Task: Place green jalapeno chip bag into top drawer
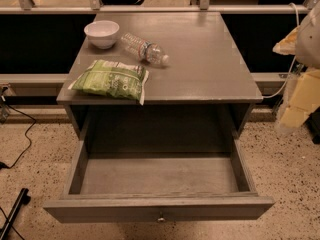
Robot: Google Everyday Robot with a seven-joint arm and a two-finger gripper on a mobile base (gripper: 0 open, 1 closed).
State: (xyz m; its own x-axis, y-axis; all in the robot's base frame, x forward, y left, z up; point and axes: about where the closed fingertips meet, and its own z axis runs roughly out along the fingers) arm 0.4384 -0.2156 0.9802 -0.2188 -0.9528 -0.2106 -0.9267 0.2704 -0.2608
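Note:
The green jalapeno chip bag [111, 79] lies flat on the front left of the grey cabinet top [200, 64], with one corner just over the front edge. The top drawer [159, 208] is pulled fully open below it and its inside is bare; the small round knob [161, 218] shows on the front panel. My gripper [296, 101] is a blurred pale yellow and white shape at the right edge of the view, off to the right of the cabinet, well apart from the bag and holding nothing that I can see.
A white bowl [102, 33] stands at the back left of the top. A clear plastic water bottle [145, 49] lies on its side beside it. Black cables [20, 144] run over the speckled floor on the left. A railing [150, 8] runs behind the cabinet.

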